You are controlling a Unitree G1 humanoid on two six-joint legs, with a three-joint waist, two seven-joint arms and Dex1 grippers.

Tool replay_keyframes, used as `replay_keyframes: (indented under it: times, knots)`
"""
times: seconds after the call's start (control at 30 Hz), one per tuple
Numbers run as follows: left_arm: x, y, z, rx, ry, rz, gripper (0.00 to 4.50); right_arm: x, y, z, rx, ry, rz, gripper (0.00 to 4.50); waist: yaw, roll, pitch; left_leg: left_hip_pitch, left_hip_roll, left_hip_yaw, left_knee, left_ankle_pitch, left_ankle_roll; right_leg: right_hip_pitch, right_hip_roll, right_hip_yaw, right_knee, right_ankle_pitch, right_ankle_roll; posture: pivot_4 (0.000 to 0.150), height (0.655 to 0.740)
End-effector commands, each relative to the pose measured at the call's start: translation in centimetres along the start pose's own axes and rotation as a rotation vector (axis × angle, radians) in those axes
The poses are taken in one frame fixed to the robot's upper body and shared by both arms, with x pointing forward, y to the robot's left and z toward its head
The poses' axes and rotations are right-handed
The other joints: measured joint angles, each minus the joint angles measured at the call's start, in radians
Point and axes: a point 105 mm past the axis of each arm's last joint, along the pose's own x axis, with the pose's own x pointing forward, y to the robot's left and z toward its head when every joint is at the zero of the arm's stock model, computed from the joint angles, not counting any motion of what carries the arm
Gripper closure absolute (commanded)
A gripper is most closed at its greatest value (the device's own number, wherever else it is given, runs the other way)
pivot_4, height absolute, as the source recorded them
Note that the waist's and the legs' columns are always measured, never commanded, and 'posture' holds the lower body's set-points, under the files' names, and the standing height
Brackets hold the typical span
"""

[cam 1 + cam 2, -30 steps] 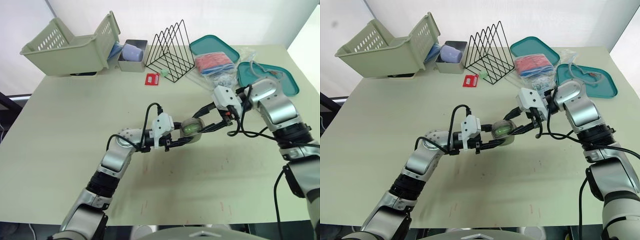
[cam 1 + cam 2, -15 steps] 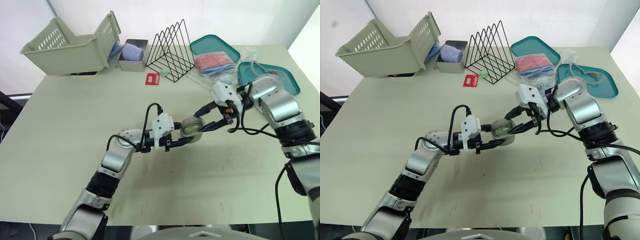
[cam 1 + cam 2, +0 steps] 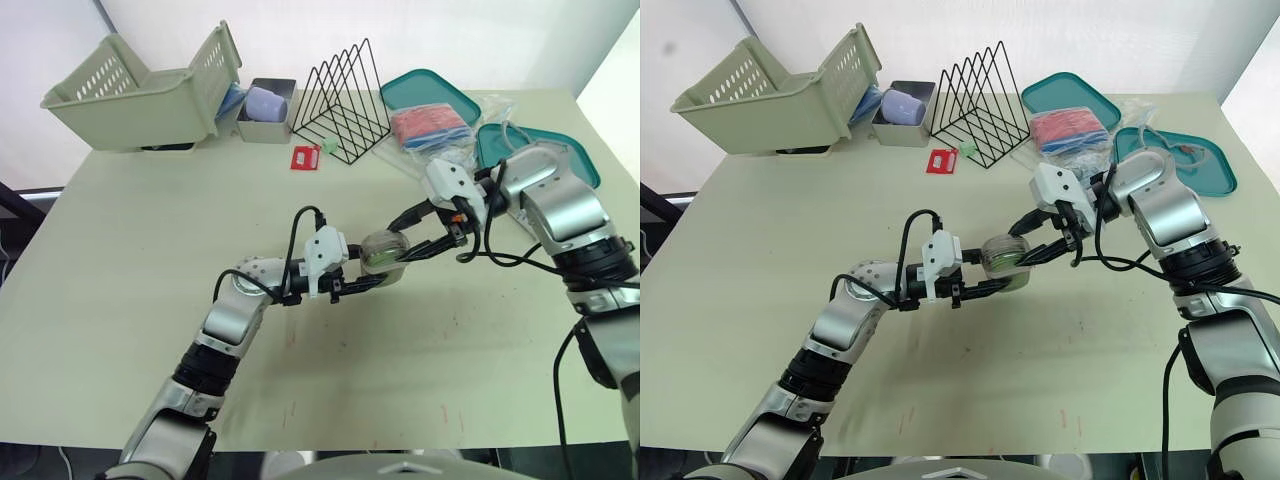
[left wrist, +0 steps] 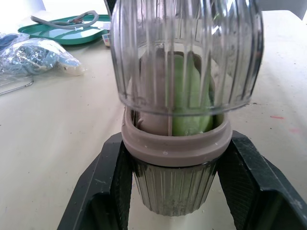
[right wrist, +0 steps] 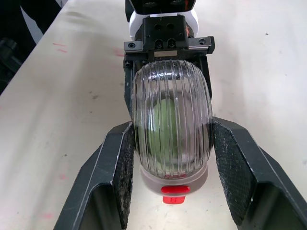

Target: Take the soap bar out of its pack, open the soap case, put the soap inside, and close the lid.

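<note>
**Mia:** What is new in the head views?

**Tom:** Not much. The right arm has gone up a tiny bit, and the soap case's lid went up with it. The case is held between the left gripper [image 3: 385, 272] and the right gripper [image 3: 403, 247], over the middle of the worktop [image 3: 120, 260].

**Mia:** And the left wrist view?

**Tom:** The left jaws squeeze the bottom half of the case. The green soap [image 4: 189, 96] is inside. The clear lid [image 4: 187, 48] sits over it, but I see a gap. I think it is not shut all the way.

**Mia:** The right wrist view?

**Tom:** The right jaws hug the lid on both sides. A red catch [image 5: 172, 189] is at its near end.

**Mia:** So what is left to do?

**Tom:** Just pushing the lid down, I think.

**Mia:** What about the worktop and the room?

**Tom:** The worktop is pale, with little red marks. At the far end are a basket [image 3: 140, 90], a wire rack [image 3: 345, 100] and two teal trays [image 3: 428, 95]. Behind them is a white wall [image 3: 450, 30].
</note>
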Motion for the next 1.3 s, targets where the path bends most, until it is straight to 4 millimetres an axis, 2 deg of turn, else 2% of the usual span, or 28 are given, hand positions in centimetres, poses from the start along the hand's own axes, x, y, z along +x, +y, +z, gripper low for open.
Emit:
replay_keyframes:
  times: [0.03,0.57,1.3]
  knots:
    - [0.0,0.0,1.4,0.045,-0.043,-0.004,2.5,-0.5,-0.5,0.6,-0.038,0.004,-0.03,2.65,0.0,0.0,0.0,0.0,0.0,0.0,0.0,0.0,0.0,0.0,0.0,0.0,0.0,0.0,0.0,0.15,0.74]
    - [0.1,0.1,1.5,0.048,-0.042,-0.004,2.5,-0.7,0.3,0.1,0.0,0.02,0.009,2.65,0.0,0.0,0.0,0.0,0.0,0.0,0.0,0.0,0.0,0.0,0.0,0.0,0.0,0.0,0.0,0.15,0.74]
    - [0.2,-0.1,1.6,0.05,-0.049,-0.002,2.5,0.8,0.5,-2.5,0.043,0.076,-0.012,2.65,0.0,0.0,0.0,0.001,0.0,0.0,0.0,0.0,0.0,0.0,0.0,0.0,0.0,0.0,0.0,0.15,0.74]
